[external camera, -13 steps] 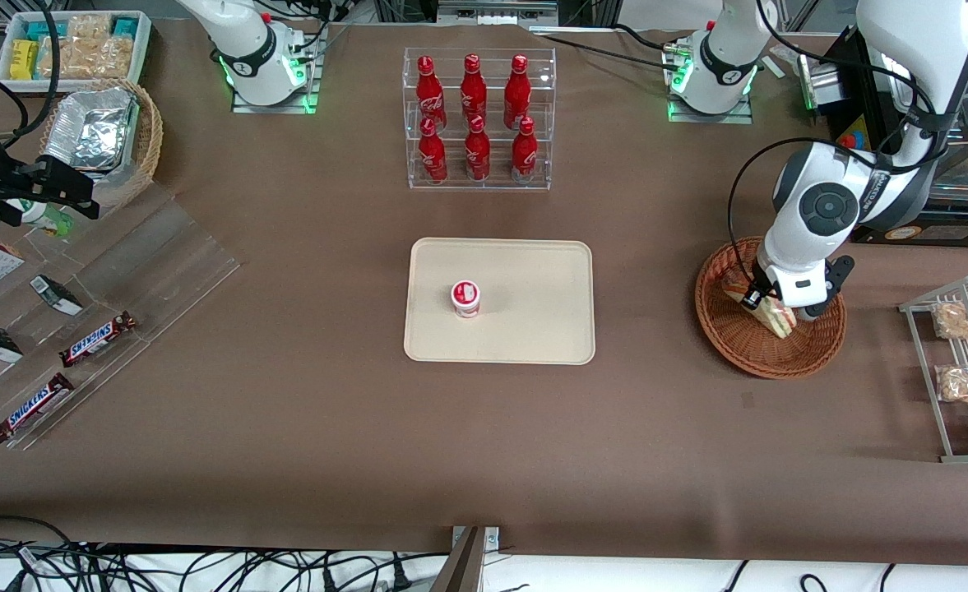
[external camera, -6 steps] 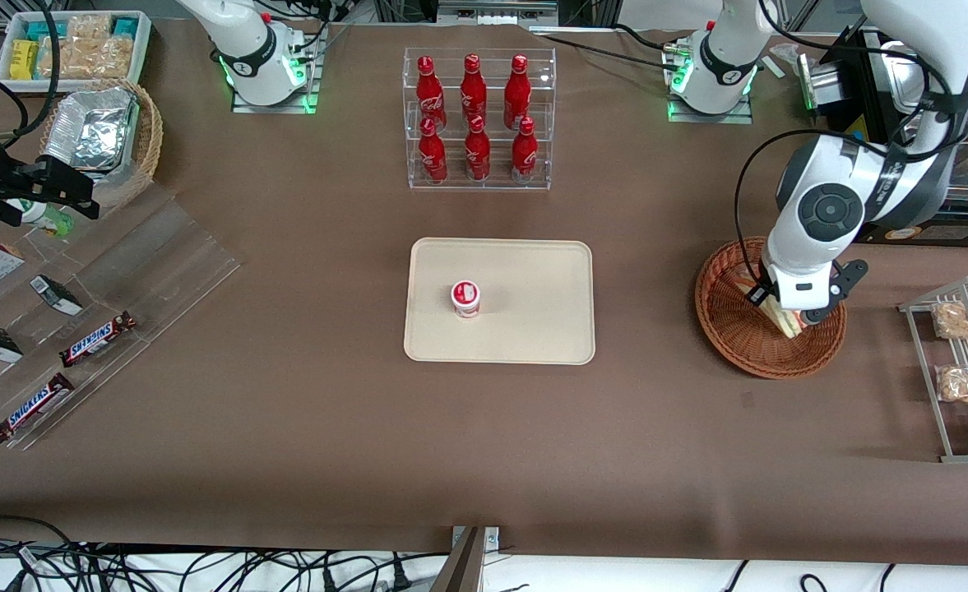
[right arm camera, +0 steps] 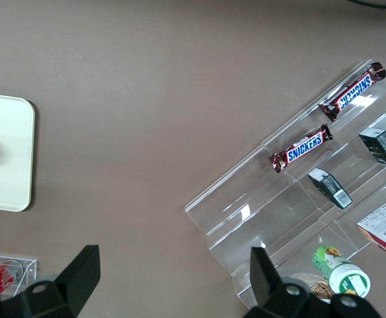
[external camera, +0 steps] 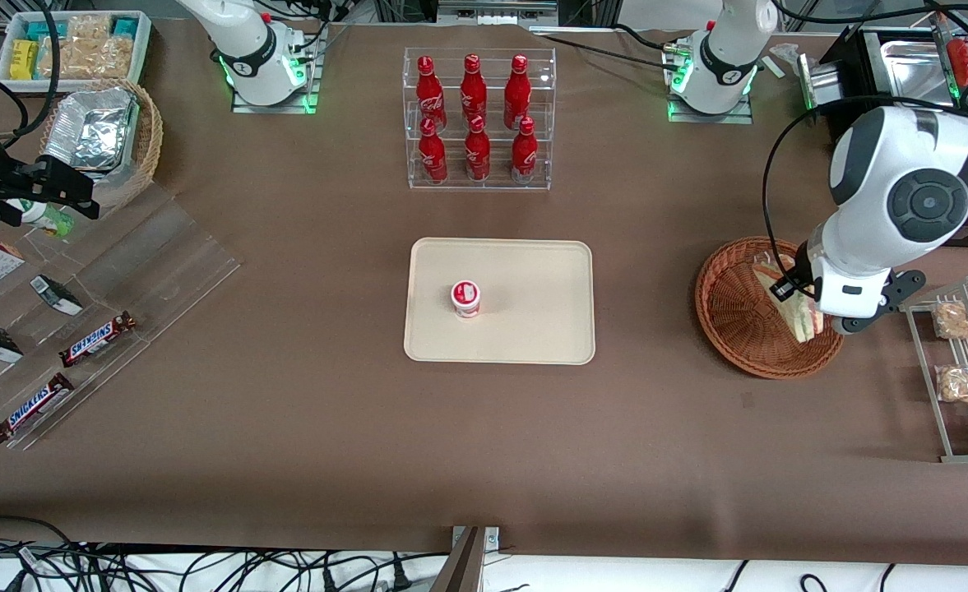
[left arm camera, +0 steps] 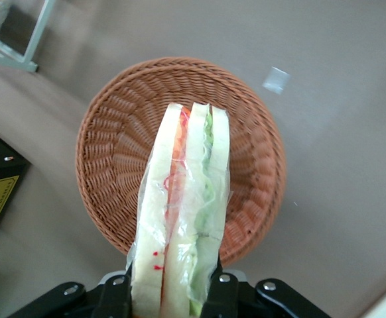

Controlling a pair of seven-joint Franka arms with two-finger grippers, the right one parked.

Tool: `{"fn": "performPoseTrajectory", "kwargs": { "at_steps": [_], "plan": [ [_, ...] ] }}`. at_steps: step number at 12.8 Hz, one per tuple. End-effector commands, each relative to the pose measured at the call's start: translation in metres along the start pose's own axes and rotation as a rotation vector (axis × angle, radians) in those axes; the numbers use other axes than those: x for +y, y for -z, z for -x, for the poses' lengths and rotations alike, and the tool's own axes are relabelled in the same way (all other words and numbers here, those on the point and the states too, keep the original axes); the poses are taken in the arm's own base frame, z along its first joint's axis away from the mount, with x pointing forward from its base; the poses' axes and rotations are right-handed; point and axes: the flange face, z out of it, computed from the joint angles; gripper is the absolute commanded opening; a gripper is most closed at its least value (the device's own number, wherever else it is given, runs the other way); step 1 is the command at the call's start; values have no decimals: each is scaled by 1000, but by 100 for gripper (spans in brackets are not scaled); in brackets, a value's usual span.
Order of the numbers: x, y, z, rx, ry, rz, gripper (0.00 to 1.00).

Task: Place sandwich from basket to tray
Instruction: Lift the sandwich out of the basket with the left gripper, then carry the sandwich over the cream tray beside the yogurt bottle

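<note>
Gripper (left arm camera: 170, 298) fingers are clamped on the sandwich (left arm camera: 183, 212), which is held above the basket (left arm camera: 113, 152), clear of its weave. Seen from the front, the tray (external camera: 533, 271) lies at the table's centre with a red-and-white cup (external camera: 465, 298) standing on it. The basket (external camera: 730, 321) sits at about 3 o'clock from the tray, toward the working arm's end, well apart from it, and the sandwich (external camera: 796, 308) is carried over its middle.

Readable text – "SNICKERS" on two chocolate bars (right arm camera: 356, 91) (right arm camera: 302, 148) on clear acrylic stand (right arm camera: 279, 199). My gripper (left arm camera: 170, 298), clamping sandwich (left arm camera: 183, 212) above basket (left arm camera: 113, 132) – no legible marking.
</note>
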Motion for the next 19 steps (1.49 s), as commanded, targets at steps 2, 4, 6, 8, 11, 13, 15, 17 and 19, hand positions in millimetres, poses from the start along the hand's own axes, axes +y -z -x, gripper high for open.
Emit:
{"fn": "performPoseTrajectory", "kwargs": {
  "at_steps": [2, 4, 6, 8, 11, 13, 15, 17, 19],
  "plan": [
    [50, 39, 46, -23, -203, 23, 37],
    [70, 46, 70, -17, -259, 30, 37],
    [90, 52, 96, -13, -301, 41, 37],
    [110, 52, 117, -32, -264, 68, 37],
    [144, 48, 145, -24, -83, 109, 37],
    [167, 40, 167, -26, 2, 128, 37],
    [185, 31, 187, -25, 55, 143, 37],
    [201, 25, 205, -27, 72, 156, 37],
    [213, 11, 216, 2, 46, 137, 37]
  ]
}}
